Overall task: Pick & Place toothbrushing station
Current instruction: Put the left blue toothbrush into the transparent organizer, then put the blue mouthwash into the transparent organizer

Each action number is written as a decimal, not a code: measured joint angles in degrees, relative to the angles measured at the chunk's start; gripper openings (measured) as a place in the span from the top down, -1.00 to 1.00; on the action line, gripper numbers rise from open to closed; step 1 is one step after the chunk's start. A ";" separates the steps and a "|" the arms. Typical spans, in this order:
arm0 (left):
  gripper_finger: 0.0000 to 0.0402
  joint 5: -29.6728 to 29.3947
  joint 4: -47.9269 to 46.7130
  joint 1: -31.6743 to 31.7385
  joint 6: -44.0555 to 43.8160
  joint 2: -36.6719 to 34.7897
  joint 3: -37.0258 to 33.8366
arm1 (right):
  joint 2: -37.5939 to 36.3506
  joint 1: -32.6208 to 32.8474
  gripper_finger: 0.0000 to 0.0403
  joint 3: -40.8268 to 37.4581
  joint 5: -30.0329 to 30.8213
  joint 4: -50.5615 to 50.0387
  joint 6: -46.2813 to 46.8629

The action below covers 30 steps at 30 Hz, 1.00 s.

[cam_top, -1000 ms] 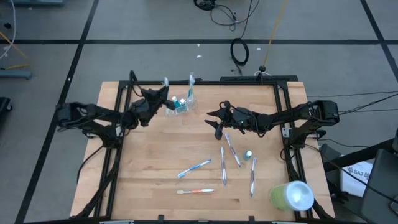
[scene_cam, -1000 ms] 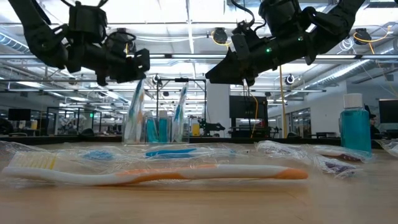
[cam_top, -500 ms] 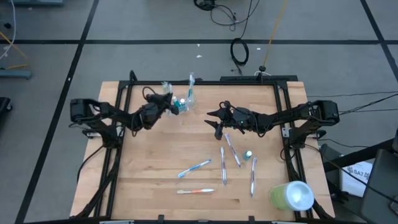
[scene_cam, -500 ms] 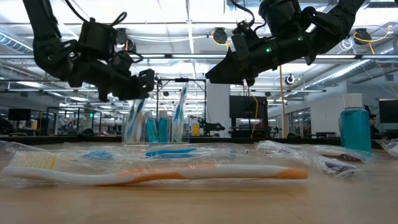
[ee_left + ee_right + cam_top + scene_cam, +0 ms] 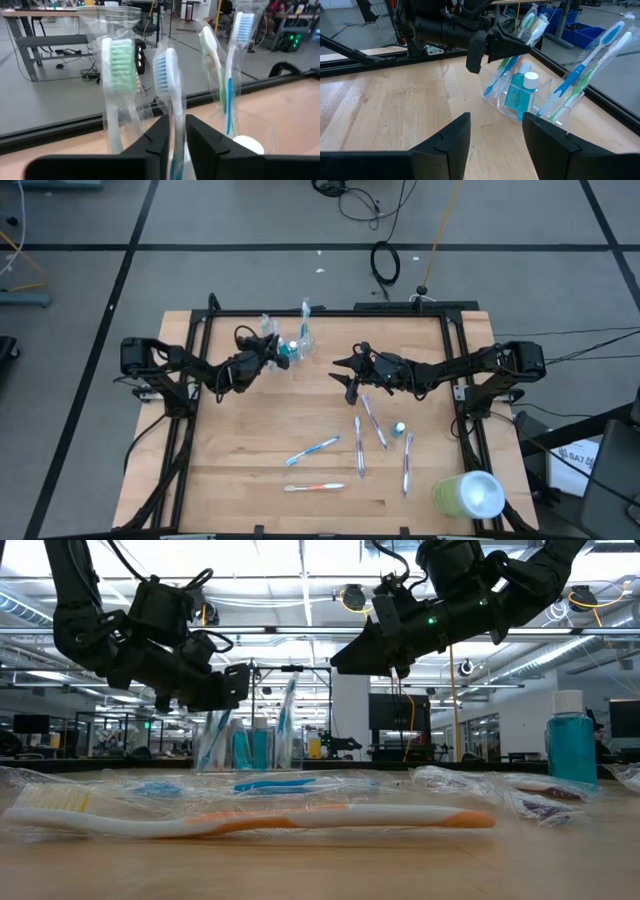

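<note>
A clear plastic cup (image 5: pixel 291 348) stands near the table's far edge. It holds several wrapped toothbrushes and two small teal bottles (image 5: pixel 519 95). My left gripper (image 5: pixel 267 353) is at the cup's left side, just opening around a wrapped toothbrush with blue bristles (image 5: pixel 166 70) that stands upright. My right gripper (image 5: pixel 348 377) hangs open above the table to the right of the cup, with nothing between its fingers (image 5: pixel 445 140). More wrapped toothbrushes (image 5: pixel 312 450) lie flat on the wood nearer the front. My left gripper has the toothbrush's neck (image 5: pixel 176 125), just below the blue bristle head, between its two slightly open fingers. The fingers come in about level from the table's left and lie across the brush. The brush stands nearly upright. Its lower end is hidden below the fingers.
An orange toothbrush (image 5: pixel 315 487) lies near the front edge and several others (image 5: pixel 375 420) lie right of centre. A small teal white-capped bottle (image 5: pixel 399 428) stands among them. A large lime-green cylinder (image 5: pixel 468 493) lies at the front right corner.
My left gripper has gone down and toward the cup with the blue-bristled toothbrush. The brush, first held higher and tilted, now stands lower among the brushes in the cup.
</note>
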 joint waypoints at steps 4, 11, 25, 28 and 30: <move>0.47 0.00 0.00 -0.02 2.44 0.00 0.00 | 0.00 0.02 0.15 0.00 0.00 -0.01 0.00; 0.19 0.00 0.22 -0.02 2.93 0.00 0.02 | 0.00 0.02 0.15 0.00 -0.01 -0.01 0.39; -0.11 -0.96 3.52 -3.07 8.83 -3.85 0.11 | 0.00 0.02 0.15 0.00 -0.02 -0.01 0.41; -0.11 -2.87 3.39 -4.77 12.13 -7.75 0.11 | 0.00 0.02 0.15 0.00 -0.02 -0.01 0.41; -0.11 -2.62 3.53 -6.47 13.50 -10.84 0.11 | 0.00 0.02 0.15 0.00 -0.02 -0.01 0.42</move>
